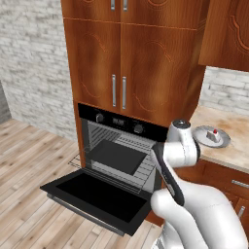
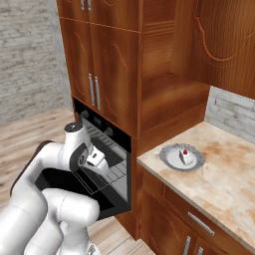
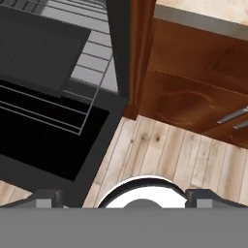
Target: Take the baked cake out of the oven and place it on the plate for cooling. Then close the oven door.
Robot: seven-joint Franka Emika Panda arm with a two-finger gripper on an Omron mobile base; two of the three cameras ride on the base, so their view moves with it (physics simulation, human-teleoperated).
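Resting already on the plate (image 2: 172, 160), the baked cake (image 2: 186, 156) is done; the empty, spread-wide gripper (image 2: 102, 162) hangs above the lowered oven door (image 1: 97, 195), whose long axis runs left-right.

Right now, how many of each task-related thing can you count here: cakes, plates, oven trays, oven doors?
Cake: 1, the baked cake, sitting on the plate
Plate: 1, the plate, on the counter
Oven tray: 1, the dark tray, on the oven rack
Oven door: 1, the oven door, hanging open
Total: 4
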